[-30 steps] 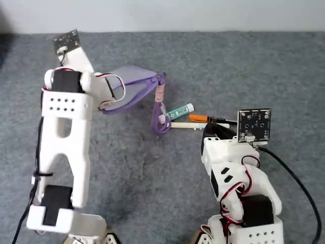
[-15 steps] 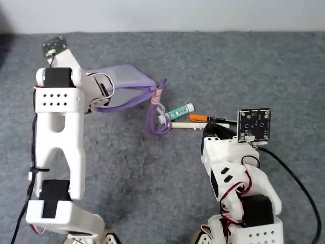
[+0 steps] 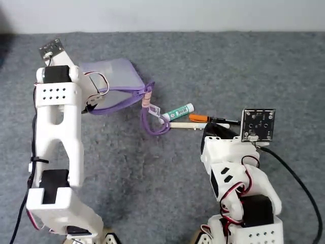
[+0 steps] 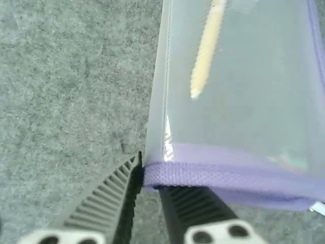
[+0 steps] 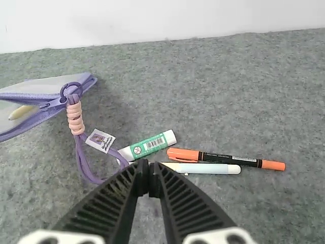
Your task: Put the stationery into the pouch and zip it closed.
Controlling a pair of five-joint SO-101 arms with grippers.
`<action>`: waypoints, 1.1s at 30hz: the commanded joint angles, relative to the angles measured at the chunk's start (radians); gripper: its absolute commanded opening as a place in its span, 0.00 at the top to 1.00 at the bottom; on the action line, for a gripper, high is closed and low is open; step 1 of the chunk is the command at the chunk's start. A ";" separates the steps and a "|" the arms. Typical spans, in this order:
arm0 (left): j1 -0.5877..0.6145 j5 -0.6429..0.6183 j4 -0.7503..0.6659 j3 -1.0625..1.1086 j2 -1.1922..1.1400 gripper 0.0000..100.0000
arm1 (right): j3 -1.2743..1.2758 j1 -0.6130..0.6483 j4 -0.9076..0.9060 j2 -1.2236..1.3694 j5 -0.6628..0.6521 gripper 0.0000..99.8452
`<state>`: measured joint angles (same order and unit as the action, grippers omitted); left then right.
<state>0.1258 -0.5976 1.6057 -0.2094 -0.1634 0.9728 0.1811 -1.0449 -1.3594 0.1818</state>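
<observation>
The left end effector [image 4: 147, 172] pinches the pouch [image 4: 238, 101] by its purple hem, probably steadying it for loading; a pale pencil [image 4: 207, 48] lies inside. The right end effector [image 5: 149, 177], closed and empty, hovers just short of the white pen [image 5: 203, 168], orange marker [image 5: 223, 158] and green-labelled stick [image 5: 147, 146].
</observation>
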 commanded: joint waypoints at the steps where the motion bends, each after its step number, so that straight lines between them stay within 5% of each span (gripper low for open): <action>1: -0.015 -0.005 0.040 -0.041 0.110 0.99 | -0.044 -0.007 0.007 -0.008 0.011 0.99; 7: -0.137 -0.021 0.143 -0.041 0.267 0.99 | -0.044 -0.008 0.007 -0.012 0.011 0.99; 18: -0.198 -0.112 0.081 -0.039 0.562 0.99 | -0.044 -0.008 0.007 -0.012 0.012 0.99; 33: -0.124 -0.109 0.028 0.077 0.391 0.98 | -0.049 -0.004 0.007 -0.013 0.012 0.99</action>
<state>0.0061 -0.6989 1.6471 -0.1527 0.2954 0.9728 0.1826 -1.0449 -1.3594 0.1818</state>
